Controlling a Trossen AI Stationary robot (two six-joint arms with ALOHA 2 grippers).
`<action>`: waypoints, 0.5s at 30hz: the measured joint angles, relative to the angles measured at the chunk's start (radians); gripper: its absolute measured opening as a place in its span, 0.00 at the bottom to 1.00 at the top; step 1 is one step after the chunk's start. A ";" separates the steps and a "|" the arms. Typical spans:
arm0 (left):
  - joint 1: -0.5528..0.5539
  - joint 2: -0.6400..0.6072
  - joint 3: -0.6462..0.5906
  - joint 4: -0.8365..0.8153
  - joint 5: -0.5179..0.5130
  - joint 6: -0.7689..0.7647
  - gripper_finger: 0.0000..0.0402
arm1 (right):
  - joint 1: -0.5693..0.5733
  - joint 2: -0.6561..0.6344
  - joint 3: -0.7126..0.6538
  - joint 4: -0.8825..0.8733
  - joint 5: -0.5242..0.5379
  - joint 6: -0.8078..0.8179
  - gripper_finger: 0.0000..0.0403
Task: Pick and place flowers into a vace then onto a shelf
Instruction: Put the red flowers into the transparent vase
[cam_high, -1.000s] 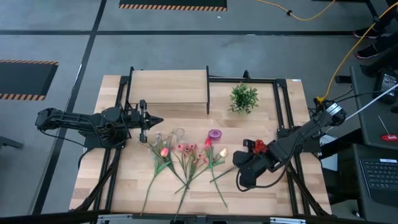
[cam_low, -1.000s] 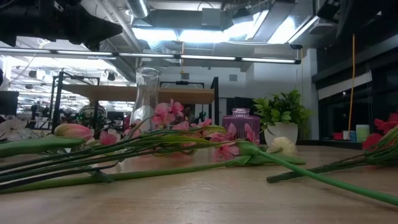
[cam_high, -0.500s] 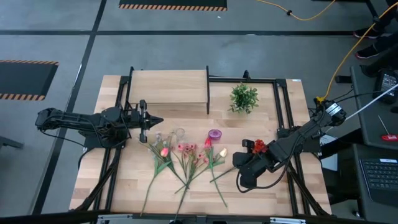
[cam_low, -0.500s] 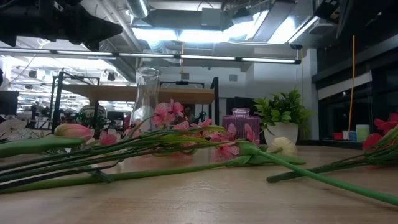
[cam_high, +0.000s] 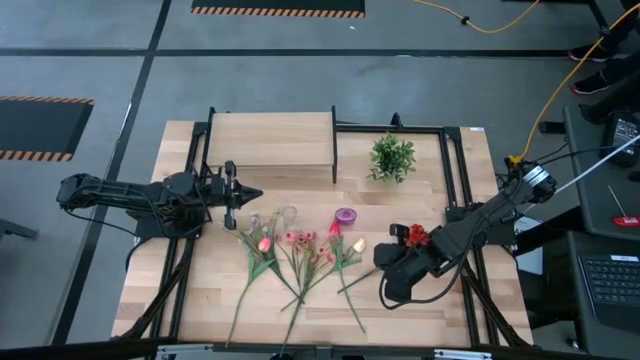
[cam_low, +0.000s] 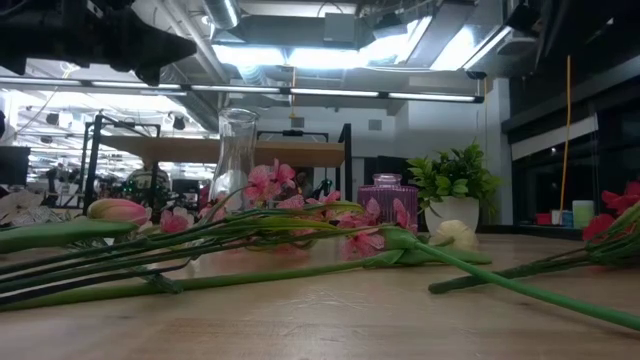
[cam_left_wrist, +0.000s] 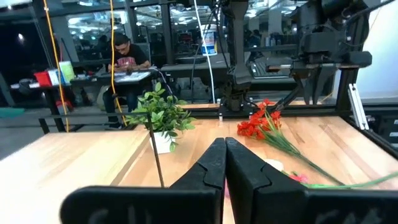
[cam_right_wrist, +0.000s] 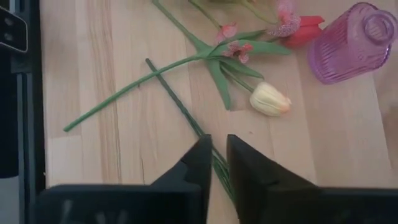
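Plainly, the job has barely begun: from above, the flowers (cam_high: 300, 262) lie fanned on the table (cam_high: 180, 300), none in a vase, and the shelf (cam_high: 270, 140) at the far edge carries nothing. The left gripper (cam_high: 258, 192) waits near the shelf's front, its fingers pressed together on nothing. The right gripper (cam_high: 378, 266) hovers well above the table at the right, over a green stem running toward the cream tulip (cam_high: 358, 245), with the red blossom cluster (cam_high: 414, 236) lying on the table beside that arm; the purple vase (cam_high: 345, 216) and the clear glass vase (cam_high: 287, 213) stand behind the flower heads, and a bushy green plant (cam_high: 391, 157) stands beside the shelf. At table level, the stems (cam_low: 200, 262) lie flat across the wood, with the clear vase, the purple one and the potted plant upright behind them. The left wrist view shows its fingers (cam_left_wrist: 214, 163) meeting tip to tip, and a person seated at a desk beyond the table. The right wrist view shows that gripper's fingertips slightly parted with a thin stem (cam_right_wrist: 177, 99) lying on the table well below them, not gripped. Everything remains: stems into a vase, then onto the shelf. No readable writing or brand shows anywhere.
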 joint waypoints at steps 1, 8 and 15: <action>0.000 0.000 0.000 -0.005 0.000 -0.001 0.01 | 0.002 0.002 -0.008 -0.001 0.000 0.000 0.19; 0.000 0.000 0.000 -0.038 0.000 0.000 0.01 | 0.005 0.009 -0.098 0.020 0.001 -0.024 0.37; 0.000 0.000 0.000 -0.037 0.000 0.000 0.01 | 0.005 0.010 -0.210 0.088 0.001 -0.027 0.47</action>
